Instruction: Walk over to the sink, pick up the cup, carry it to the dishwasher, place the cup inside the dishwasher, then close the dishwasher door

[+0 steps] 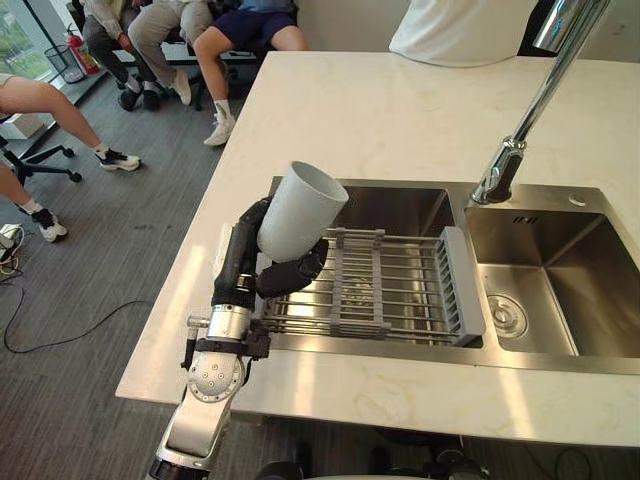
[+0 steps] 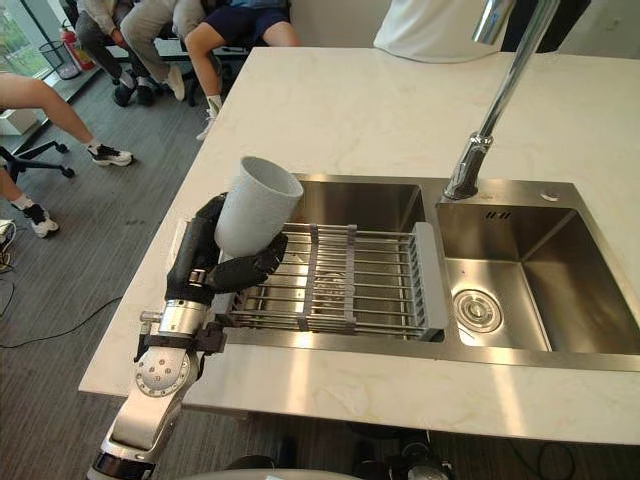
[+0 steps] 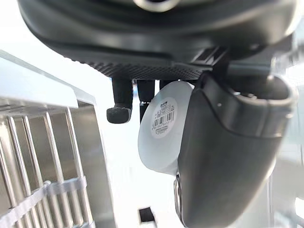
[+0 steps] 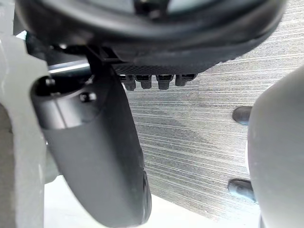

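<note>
1. Surface: a pale, faintly veined stone desk (image 1: 400, 110); a stainless double sink (image 1: 560, 192) is set into its near side.
2. Room: grey carpet floor (image 1: 110, 250) to the left of the desk; several seated people (image 1: 160, 30) along the far left, legs stretched out; a red fire extinguisher (image 1: 82, 50) stands beside them by the window; a wheeled chair base (image 1: 45, 165) nearer, with another person's bare legs (image 1: 50, 105) above it; a person in a white top (image 1: 460, 30) stands at the desk's far edge.
3. Faucet (image 1: 530, 110): tall chrome neck rising from the sink's back rim, between the two basins.
4. Left basin (image 1: 400, 205): a grey drying rack (image 1: 400, 285) with metal bars spans it, its thick plastic end beside the divider; the rack carries nothing.
5. Right basin (image 1: 590, 280): bare steel, with a round drain (image 1: 503, 317) in its floor.
6. Cup (image 1: 300, 212): pale and plain, tilted with its open mouth up and away from the robot; it sits over the rack's left end and the sink's left rim; whether its base clears the rack is hidden by the hand.
7. Left hand (image 1: 237, 262): the fingers (image 3: 118, 102) and thumb wrap the cup's lower part; the left wrist view shows the cup's labelled base clamped between them.
8. Right hand (image 4: 95, 156): over carpet in its own wrist view; the fingers (image 4: 164, 81) hang slack, with nothing between them and the thumb.
</note>
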Robot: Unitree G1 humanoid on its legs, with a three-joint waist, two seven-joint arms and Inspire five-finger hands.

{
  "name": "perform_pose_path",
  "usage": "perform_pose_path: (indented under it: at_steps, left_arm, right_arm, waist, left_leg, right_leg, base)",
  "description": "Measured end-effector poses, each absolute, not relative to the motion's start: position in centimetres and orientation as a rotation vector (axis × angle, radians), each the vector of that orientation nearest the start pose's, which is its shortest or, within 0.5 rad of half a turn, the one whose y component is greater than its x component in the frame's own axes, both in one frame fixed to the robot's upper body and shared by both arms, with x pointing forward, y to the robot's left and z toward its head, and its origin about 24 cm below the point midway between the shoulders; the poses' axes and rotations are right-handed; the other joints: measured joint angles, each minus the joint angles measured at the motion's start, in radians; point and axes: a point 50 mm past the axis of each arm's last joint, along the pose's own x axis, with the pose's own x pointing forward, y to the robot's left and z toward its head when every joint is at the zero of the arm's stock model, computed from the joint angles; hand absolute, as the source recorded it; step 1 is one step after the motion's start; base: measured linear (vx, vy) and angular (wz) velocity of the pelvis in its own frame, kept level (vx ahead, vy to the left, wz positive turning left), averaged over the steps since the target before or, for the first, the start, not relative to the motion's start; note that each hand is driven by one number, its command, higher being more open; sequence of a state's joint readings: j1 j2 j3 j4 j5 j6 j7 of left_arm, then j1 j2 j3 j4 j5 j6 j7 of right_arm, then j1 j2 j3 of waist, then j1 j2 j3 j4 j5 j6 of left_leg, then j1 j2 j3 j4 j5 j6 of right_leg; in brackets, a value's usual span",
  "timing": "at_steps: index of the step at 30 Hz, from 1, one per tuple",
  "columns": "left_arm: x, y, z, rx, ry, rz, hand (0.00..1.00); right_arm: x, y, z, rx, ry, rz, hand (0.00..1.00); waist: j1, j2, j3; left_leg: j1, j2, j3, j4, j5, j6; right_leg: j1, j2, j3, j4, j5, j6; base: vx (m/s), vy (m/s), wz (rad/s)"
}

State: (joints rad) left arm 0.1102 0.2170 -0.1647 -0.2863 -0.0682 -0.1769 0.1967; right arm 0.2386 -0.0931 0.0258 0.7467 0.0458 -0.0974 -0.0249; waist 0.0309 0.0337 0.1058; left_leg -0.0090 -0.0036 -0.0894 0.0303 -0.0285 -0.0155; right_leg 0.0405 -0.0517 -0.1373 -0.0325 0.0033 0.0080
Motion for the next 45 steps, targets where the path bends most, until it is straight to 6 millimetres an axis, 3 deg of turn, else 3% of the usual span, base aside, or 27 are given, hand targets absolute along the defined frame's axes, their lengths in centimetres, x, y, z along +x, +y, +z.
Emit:
perform_pose_path:
  at_steps: [10, 12, 14, 17, 20, 22, 25, 27, 28, 29, 32, 33, 36, 38, 39, 41, 45]
  left_arm:
    - [20.2, 15.2, 9.5, -0.059, -0.316, 0.037, 0.0]
    - [19.9, 15.2, 9.9, -0.074, -0.329, 0.04, 0.0]
    - [19.9, 15.2, 10.1, -0.079, -0.337, 0.042, 0.0]
    - [20.0, 14.7, 10.3, -0.091, -0.345, 0.034, 0.0]
    - [20.1, 13.7, 10.5, -0.114, -0.357, 0.006, 0.0]
    - [20.0, 13.2, 10.7, -0.139, -0.366, 0.0, 0.0]
    - [19.8, 12.2, 11.5, -0.191, -0.399, -0.014, 0.0]
    - [19.6, 10.8, 11.9, -0.238, -0.409, -0.063, 0.0]
    - [19.6, 10.5, 11.9, -0.239, -0.405, -0.076, 0.0]
    - [19.6, 10.2, 11.9, -0.235, -0.408, -0.099, 0.0]
    - [20.0, 8.8, 12.7, -0.257, -0.438, -0.18, 0.0]
    - [20.2, 8.3, 13.3, -0.27, -0.464, -0.217, 0.0]
    - [20.7, 7.2, 14.2, -0.281, -0.508, -0.284, 0.0]
    - [21.5, 6.0, 14.2, -0.285, -0.504, -0.337, 0.0]
    - [21.6, 6.0, 14.0, -0.282, -0.5, -0.339, 0.0]
    - [22.2, 6.3, 12.2, -0.261, -0.414, -0.321, 0.0]
    - [22.3, 6.5, 11.2, -0.249, -0.366, -0.307, 0.0]
  right_arm:
    - [9.7, -18.6, -14.2, -0.057, 0.912, -0.099, 1.0]
    - [10.3, -18.3, -14.2, -0.063, 0.901, -0.092, 1.0]
    - [11.0, -18.0, -14.0, -0.063, 0.889, -0.084, 1.0]
    - [11.8, -17.3, -13.8, -0.072, 0.865, -0.06, 1.0]
    - [12.2, -17.0, -13.7, -0.081, 0.855, -0.055, 1.0]
    - [12.2, -16.6, -13.4, -0.078, 0.839, -0.051, 1.0]
    - [13.7, -16.0, -12.3, -0.081, 0.761, -0.035, 1.0]
    - [15.4, -16.1, -11.7, -0.092, 0.72, -0.03, 1.0]
    - [15.6, -16.0, -11.7, -0.092, 0.719, -0.028, 1.0]
    - [16.0, -15.8, -11.5, -0.086, 0.704, -0.027, 1.0]
    - [15.9, -17.0, -11.5, -0.117, 0.704, -0.066, 1.0]
    - [15.5, -17.7, -11.6, -0.132, 0.717, -0.079, 1.0]
    - [15.1, -17.7, -11.9, -0.129, 0.739, -0.082, 1.0]
    - [14.7, -17.7, -12.2, -0.11, 0.757, -0.092, 1.0]
    - [14.7, -17.6, -12.3, -0.103, 0.759, -0.093, 1.0]
    - [14.2, -16.4, -12.6, -0.06, 0.772, -0.091, 1.0]
    - [13.4, -16.0, -13.1, -0.049, 0.81, -0.077, 1.0]
  waist:
    - [0.029, -0.009, -0.026]
    - [0.04, -0.012, -0.025]
    - [0.04, -0.015, -0.02]
    - [0.029, -0.013, -0.005]
    - [0.033, -0.019, 0.005]
    - [0.052, -0.03, -0.002]
    - [0.096, -0.024, -0.01]
    - [0.098, 0.021, 0.014]
    - [0.098, 0.022, 0.014]
    - [0.093, 0.017, 0.016]
    - [0.063, 0.004, 0.019]
    - [0.049, 0.01, 0.008]
    - [0.023, 0.025, -0.002]
    - [0.011, 0.051, -0.019]
    - [0.009, 0.049, -0.019]
    - [0.007, 0.018, -0.032]
    - [0.007, 0.015, -0.038]
  left_leg:
    - [-0.031, -0.005, -0.036, 0.013, 0.0, 0.002]
    - [-0.052, -0.002, -0.03, 0.033, -0.007, 0.001]
    - [-0.073, 0.001, -0.031, 0.078, -0.025, 0.001]
    - [-0.088, 0.003, -0.067, 0.145, -0.048, 0.005]
    - [-0.107, -0.029, -0.136, 0.152, -0.039, 0.019]
    - [-0.14, -0.057, -0.197, 0.178, -0.031, 0.009]
    - [-0.242, -0.071, -0.3, 0.202, 0.018, -0.058]
    - [-0.265, -0.028, -0.395, 0.164, 0.073, -0.099]
    - [-0.257, -0.01, -0.386, 0.134, 0.092, -0.089]
    - [-0.256, 0.023, -0.308, 0.087, 0.106, -0.032]
    - [-0.304, 0.034, -0.049, 0.238, 0.059, -0.004]
    - [-0.279, 0.047, 0.05, 0.277, 0.031, -0.012]
    - [-0.195, 0.099, 0.152, 0.277, -0.031, -0.019]
    - [-0.125, 0.115, 0.235, 0.131, -0.04, -0.036]
    - [-0.117, 0.111, 0.236, 0.108, -0.03, -0.049]
    - [-0.067, 0.059, 0.217, 0.004, 0.028, -0.022]
    - [-0.051, 0.019, 0.188, -0.006, 0.04, -0.004]
  right_leg:
    - [-0.013, -0.002, -0.031, 0.002, -0.003, 0.004]
    - [-0.056, -0.003, -0.021, 0.059, -0.021, 0.012]
    - [-0.096, -0.003, 0.022, 0.146, -0.046, 0.026]
    - [-0.116, 0.008, 0.171, 0.242, -0.065, 0.045]
    - [-0.159, -0.001, 0.308, 0.506, -0.196, 0.063]
    - [-0.13, 0.0, 0.354, 0.562, -0.251, 0.073]
    - [-0.101, 0.008, 0.308, 0.395, -0.293, 0.049]
    - [-0.072, 0.056, 0.209, 0.322, -0.263, 0.018]
    - [-0.071, 0.065, 0.19, 0.324, -0.255, 0.005]
    - [-0.074, 0.064, 0.151, 0.305, -0.238, -0.017]
    - [-0.08, 0.012, 0.062, 0.271, -0.206, -0.013]
    - [-0.091, -0.018, 0.026, 0.264, -0.19, -0.004]
    - [-0.103, -0.043, -0.038, 0.25, -0.173, 0.012]
    - [-0.103, -0.051, -0.095, 0.237, -0.162, 0.036]
    - [-0.101, -0.053, -0.099, 0.233, -0.159, 0.039]
    - [-0.062, -0.081, -0.117, 0.178, -0.132, 0.073]
    - [-0.015, -0.11, -0.143, 0.144, -0.113, 0.094]
  base:
    - [-0.01, -0.002, 0.09]
    - [-0.02, 0.008, -0.1]
    - [-0.03, 0.03, -0.06]
    - [-0.08, 0.088, 0.26]
    - [-0.09, 0.026, 0.76]
    - [-0.1, -0.137, 1.08]
    - [-0.15, -0.24, 1.06]
    - [-0.22, -0.241, 1.12]
    - [-0.21, -0.192, 0.86]
    - [-0.18, -0.127, 0.79]
    - [-0.21, -0.086, 0.97]
    - [-0.12, -0.021, 0.89]
    - [-0.09, 0.079, 0.84]
    - [-0.09, 0.201, 0.72]
    - [-0.05, 0.194, 0.41]
    - [0.0, 0.171, 0.32]
    - [0.0, 0.136, 0.33]
